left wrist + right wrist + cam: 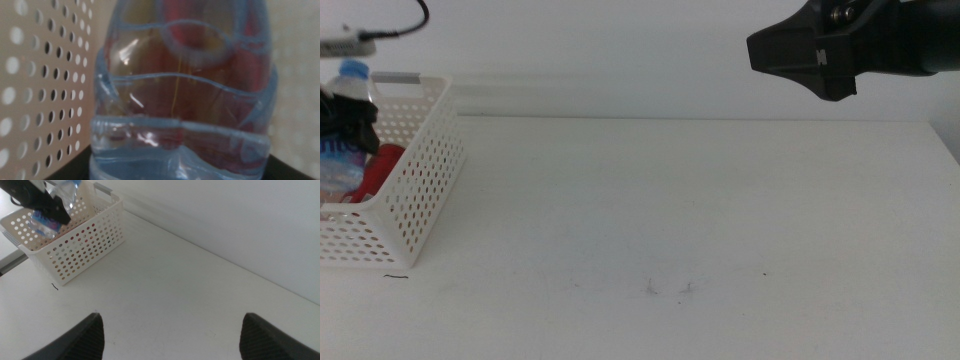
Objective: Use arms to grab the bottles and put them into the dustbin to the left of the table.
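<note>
Over the white basket (pixel 420 190) at the left side of the surface (pixel 700 220), the left gripper (pixel 350 125) holds the small clear water bottle (pixel 182 100) with the blue cap. A red can (pixel 388 160) lies inside the basket below it. The right gripper (pixel 170 335) hangs high over the surface, well apart, with its jaws spread wide.

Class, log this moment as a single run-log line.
left hand: holds water bottle over dustbin | red can: in dustbin | right hand: open, raised above table
</note>
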